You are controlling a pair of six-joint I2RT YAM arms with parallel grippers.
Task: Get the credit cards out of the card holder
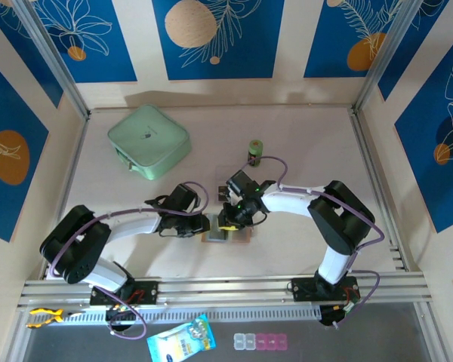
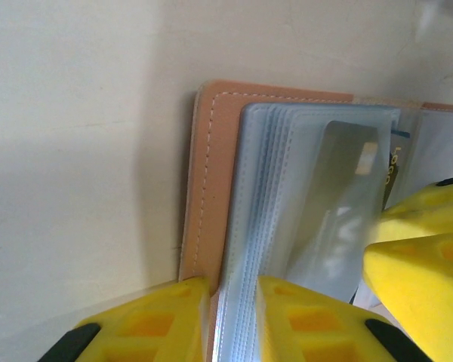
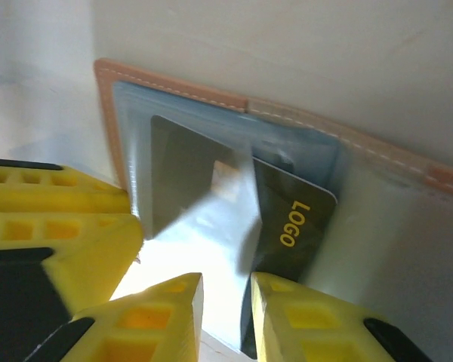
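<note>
From above, the card holder [image 1: 238,236] lies open on the table [image 1: 302,151], under the left gripper [image 1: 205,225] and right gripper [image 1: 230,220]. At the left wrist, our jaws straddle the edge of the floppy sleeves [image 2: 264,188], not yet pinning them. At the right wrist, our jaws are part open around the dark card [image 3: 291,219]. It looks stiff, light and slick, so we'd grip its exposed end squarely.

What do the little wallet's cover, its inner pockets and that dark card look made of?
The card holder cover looks like tan-pink leather or imitation leather, matte, with a stitched seam along its edge. Its sleeves seem soft clear plastic: see-through, glossy, in thin layers. The dark card looks like stiff smooth plastic with printed yellow lettering.
</note>
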